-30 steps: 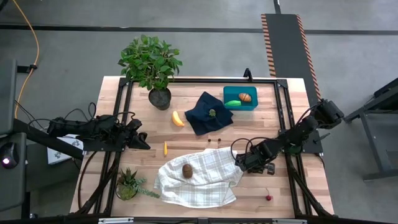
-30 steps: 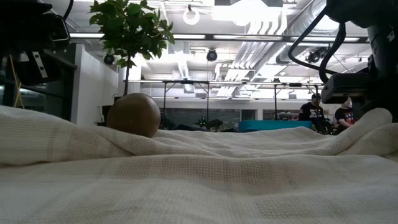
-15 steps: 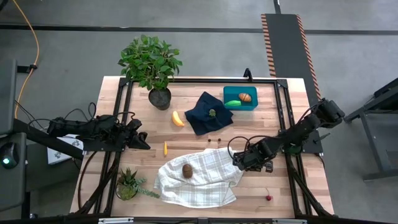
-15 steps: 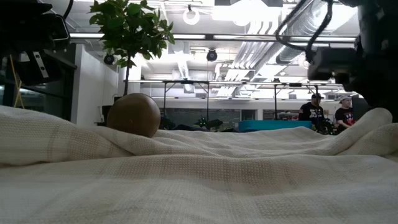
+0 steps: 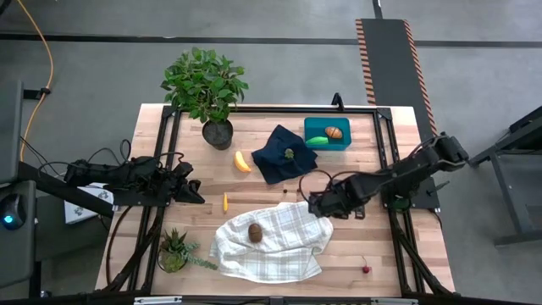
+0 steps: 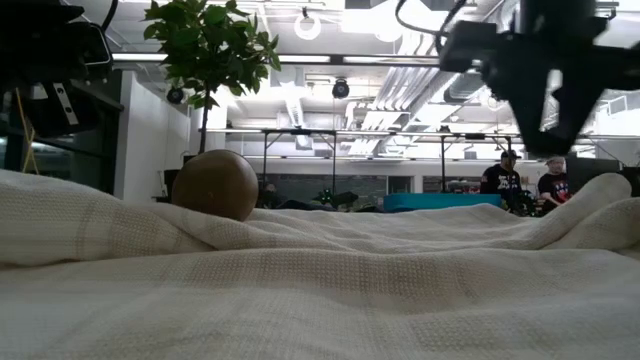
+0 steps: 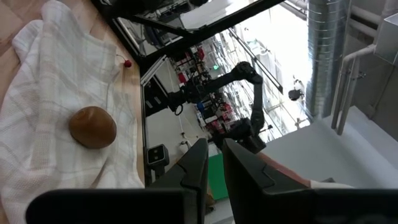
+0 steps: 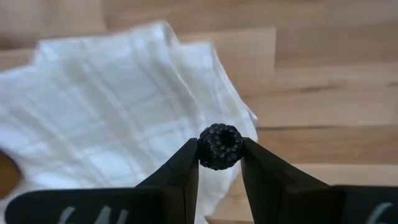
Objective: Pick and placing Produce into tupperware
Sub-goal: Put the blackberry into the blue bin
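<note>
Since a second ago my right gripper (image 5: 315, 206) had moved away from the bench's right edge, toward the middle, and stood over the far right corner of the white checked cloth (image 5: 271, 241). Its fingers (image 8: 183, 163) were closed on a small dark blackberry (image 8: 220, 146). My left gripper (image 5: 196, 191) waited near the left edge, fingers almost together and empty. A brown kiwi (image 5: 255, 232) lay on the cloth. The teal tupperware (image 5: 328, 144) sat near the far edge, holding a green piece (image 5: 317, 141) and an orange piece (image 5: 334, 132).
</note>
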`<state>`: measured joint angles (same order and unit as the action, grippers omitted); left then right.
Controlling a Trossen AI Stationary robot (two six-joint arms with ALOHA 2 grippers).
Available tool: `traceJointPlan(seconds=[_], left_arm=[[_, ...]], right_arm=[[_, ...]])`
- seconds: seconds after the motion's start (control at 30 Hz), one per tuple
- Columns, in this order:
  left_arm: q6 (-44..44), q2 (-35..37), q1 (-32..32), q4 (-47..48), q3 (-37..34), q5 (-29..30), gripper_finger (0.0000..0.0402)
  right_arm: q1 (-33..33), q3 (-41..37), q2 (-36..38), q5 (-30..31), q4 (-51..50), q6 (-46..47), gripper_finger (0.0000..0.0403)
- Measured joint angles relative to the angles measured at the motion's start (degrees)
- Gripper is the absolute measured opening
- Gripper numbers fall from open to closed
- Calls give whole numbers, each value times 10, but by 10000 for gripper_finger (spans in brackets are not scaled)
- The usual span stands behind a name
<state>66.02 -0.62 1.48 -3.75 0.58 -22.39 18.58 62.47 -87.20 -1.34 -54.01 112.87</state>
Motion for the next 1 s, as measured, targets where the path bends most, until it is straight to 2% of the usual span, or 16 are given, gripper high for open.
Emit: traceJointPlan(seconds=[0.53, 1.0], left_arm=[[-12, 0, 0, 0, 0, -1, 40], [-12, 0, 0, 0, 0, 1, 40]], right_arm=[[-148, 52, 0, 2, -11, -171, 87], [-348, 52, 0, -33, -26, -447, 87]])
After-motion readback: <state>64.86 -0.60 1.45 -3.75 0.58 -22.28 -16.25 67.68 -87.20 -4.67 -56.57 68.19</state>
